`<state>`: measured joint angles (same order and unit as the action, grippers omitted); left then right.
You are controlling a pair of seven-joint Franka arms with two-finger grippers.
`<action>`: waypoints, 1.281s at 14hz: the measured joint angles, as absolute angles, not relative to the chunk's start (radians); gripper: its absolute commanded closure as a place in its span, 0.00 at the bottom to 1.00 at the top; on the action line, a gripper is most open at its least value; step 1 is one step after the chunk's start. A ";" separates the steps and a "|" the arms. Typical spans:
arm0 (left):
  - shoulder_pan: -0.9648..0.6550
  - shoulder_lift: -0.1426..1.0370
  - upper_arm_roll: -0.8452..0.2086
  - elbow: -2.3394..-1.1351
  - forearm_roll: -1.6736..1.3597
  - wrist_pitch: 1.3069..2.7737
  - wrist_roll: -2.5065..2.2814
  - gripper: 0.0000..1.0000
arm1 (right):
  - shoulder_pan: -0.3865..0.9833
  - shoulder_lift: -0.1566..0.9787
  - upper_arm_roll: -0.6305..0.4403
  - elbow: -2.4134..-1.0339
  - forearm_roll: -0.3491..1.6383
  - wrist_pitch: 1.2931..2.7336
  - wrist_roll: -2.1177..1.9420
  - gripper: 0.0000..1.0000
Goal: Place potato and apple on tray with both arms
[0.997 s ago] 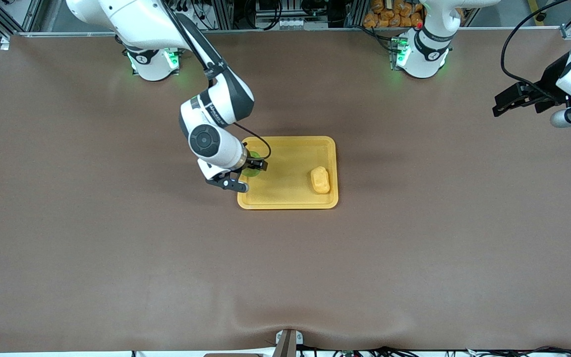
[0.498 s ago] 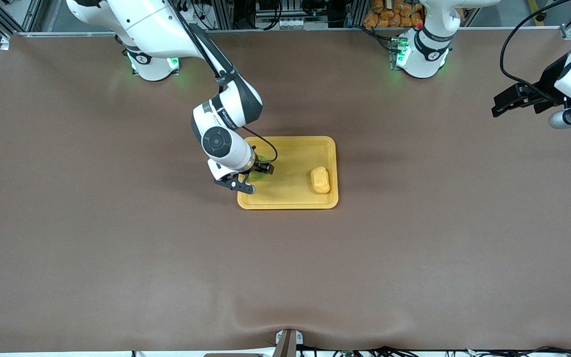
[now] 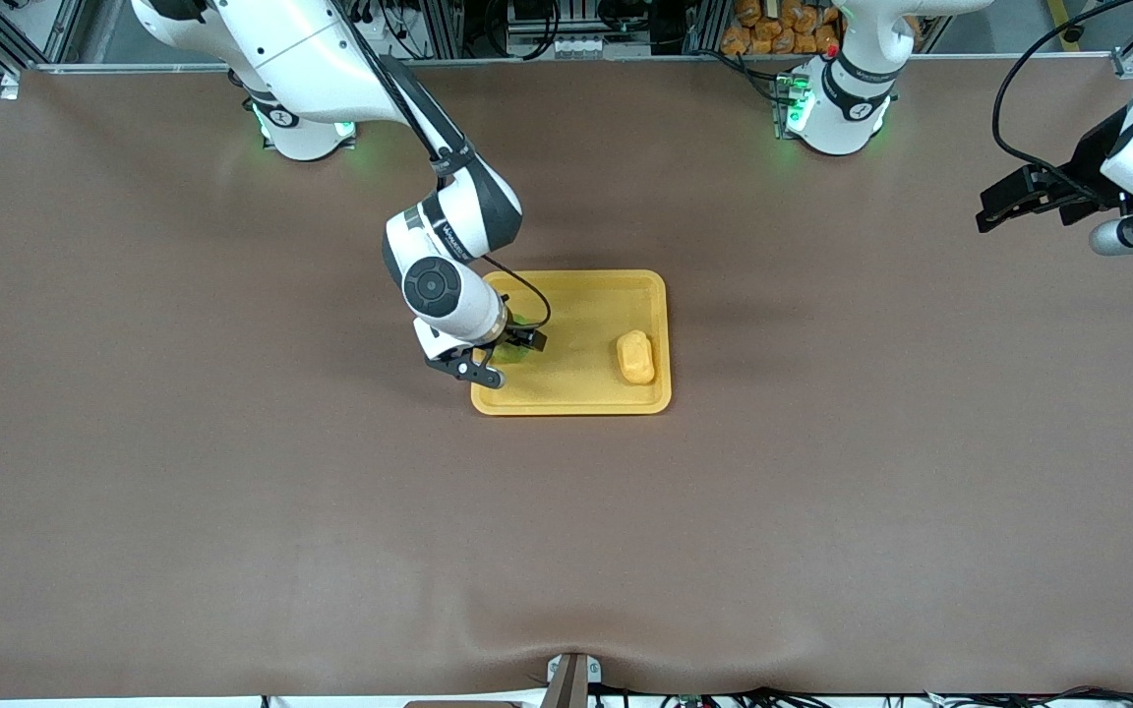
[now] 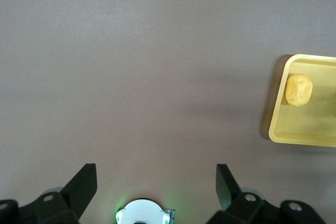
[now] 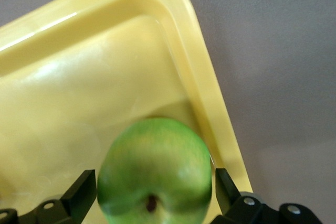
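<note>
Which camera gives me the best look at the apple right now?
The right wrist view: the apple fills it, sitting between the right gripper's fingers in the tray near its rim. In the front view only a green sliver shows under that gripper. The left wrist view doesn't show it.

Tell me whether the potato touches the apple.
Apart. The front view shows bare tray between the potato and the apple.

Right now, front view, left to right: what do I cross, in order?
In order: right arm's base → right gripper → potato → left arm's base → left gripper. The apple and tray overlap the right gripper, so they are left out.
</note>
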<state>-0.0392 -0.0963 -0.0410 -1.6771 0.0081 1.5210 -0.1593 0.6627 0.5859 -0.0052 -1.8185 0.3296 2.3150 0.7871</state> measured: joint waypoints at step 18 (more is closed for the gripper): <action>-0.039 -0.096 -0.042 -1.677 0.039 1.521 -0.157 0.00 | 0.545 0.474 -0.048 -1.550 0.330 1.790 0.794 0.00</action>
